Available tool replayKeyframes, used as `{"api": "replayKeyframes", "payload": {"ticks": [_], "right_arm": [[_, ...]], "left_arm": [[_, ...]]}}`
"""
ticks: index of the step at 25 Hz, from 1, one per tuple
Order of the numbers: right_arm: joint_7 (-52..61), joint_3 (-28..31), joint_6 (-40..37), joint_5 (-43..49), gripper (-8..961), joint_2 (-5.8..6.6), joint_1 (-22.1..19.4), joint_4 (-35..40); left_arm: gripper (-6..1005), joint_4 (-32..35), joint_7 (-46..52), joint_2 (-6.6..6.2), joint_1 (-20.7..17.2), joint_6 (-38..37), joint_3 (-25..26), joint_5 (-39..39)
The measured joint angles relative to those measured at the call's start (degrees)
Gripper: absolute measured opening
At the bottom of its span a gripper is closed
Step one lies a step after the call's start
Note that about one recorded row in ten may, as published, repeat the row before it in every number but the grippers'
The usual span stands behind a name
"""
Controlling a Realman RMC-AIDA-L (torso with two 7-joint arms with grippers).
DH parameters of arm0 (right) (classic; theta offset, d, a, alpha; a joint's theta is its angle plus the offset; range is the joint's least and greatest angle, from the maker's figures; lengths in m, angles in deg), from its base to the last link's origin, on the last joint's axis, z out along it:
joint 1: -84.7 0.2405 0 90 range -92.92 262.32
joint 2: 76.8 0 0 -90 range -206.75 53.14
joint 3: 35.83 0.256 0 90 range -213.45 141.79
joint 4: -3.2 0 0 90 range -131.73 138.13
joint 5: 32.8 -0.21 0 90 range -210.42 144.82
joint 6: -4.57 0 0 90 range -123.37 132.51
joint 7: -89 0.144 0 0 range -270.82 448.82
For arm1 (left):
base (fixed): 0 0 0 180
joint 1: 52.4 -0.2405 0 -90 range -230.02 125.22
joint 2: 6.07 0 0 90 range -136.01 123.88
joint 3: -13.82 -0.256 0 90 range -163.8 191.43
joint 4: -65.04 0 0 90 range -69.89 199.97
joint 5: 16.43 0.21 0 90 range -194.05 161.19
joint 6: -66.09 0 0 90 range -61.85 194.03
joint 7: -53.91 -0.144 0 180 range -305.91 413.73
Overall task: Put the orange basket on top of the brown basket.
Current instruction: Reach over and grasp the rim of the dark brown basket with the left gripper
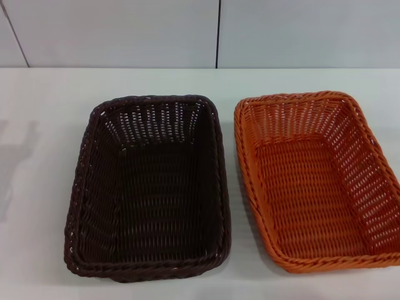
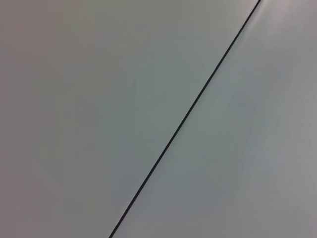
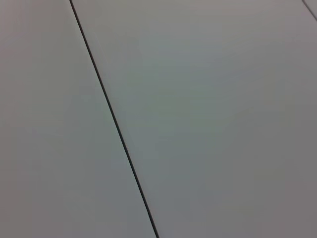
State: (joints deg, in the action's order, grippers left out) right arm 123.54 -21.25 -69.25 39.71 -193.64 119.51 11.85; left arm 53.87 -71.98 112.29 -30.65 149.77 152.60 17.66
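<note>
Desk (image 1: 37,187) comes first, a pale white surface that carries both baskets side by side before a panelled wall (image 1: 125,31). You have the brown basket (image 1: 149,187) on the left, near the middle, and the orange basket (image 1: 315,181) on the right, its right edge running out of the head view; the two sit just beside each other without touching, both upright and empty.

Neither arm shows in the head view, and each wrist view shows only plain panel with a dark seam, so you cannot tell whether the left or right fingers are apart or together.

Nothing is lifted yet. To do the step well, you probably want to take the orange basket by its braided rim, raise it level, carry it left and lower it with long sides aligned so it nests squarely.

Orange basket: bright, rectangular, woven, sloped open-weave sides. Brown basket: almost black, like size, same weave.
</note>
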Motion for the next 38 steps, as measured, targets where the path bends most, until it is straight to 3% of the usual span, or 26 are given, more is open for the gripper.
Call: {"api": "replayKeyframes", "payload": {"ticks": [18, 25, 26, 29, 32, 33, 34, 36, 38], "right_arm": [[0.0, 0.1, 0.0, 0.0, 588, -0.06, -0.2, -1.1], [0.0, 0.0, 0.0, 0.0, 588, -0.06, -0.1, -1.3], [0.0, 0.1, 0.0, 0.0, 588, -0.06, -0.1, -1.3], [0.0, 0.2, -0.1, 0.0, 588, -0.06, -0.2, -1.4], [0.0, 0.4, -0.3, 0.0, 588, -0.06, -0.5, -1.3], [0.0, 0.5, -0.2, 0.0, 588, -0.06, -0.7, -1.1], [0.0, 0.5, -0.2, 0.0, 588, -0.06, -0.7, -1.1], [0.0, 0.5, -0.1, 0.0, 588, -0.05, -1.0, -0.9], [-0.1, 0.5, 0.0, 0.0, 588, -0.05, -1.3, -0.9]], "left_arm": [[829, -0.3, 2.2, -0.27, -1.3, -0.5, -0.2, 0.5], [829, -7.5, 6.5, -1.4, -1.3, -6.1, -3.7, 1.8], [829, -13.5, 11.8, -2.51, -1.4, -13.3, -6.5, 4.5], [829, -22.7, 23.5, -5.67, -0.8, -22.8, -11.1, 11.9], [829, -31.7, 40.7, -10.65, 0.6, -29.9, -16.4, 25.9], [829, -33.1, 45.9, -12.38, 1.4, -30.6, -17.7, 30.6], [829, -35.1, 55.8, -15.7, 3.2, -30.2, -19.3, 39.0], [829, -36.8, 64.4, -17.96, 4.9, -27.9, -19.6, 46.9], [829, -42.1, 74.4, -18.92, 6.4, -23.0, -17.7, 58.3]]}}
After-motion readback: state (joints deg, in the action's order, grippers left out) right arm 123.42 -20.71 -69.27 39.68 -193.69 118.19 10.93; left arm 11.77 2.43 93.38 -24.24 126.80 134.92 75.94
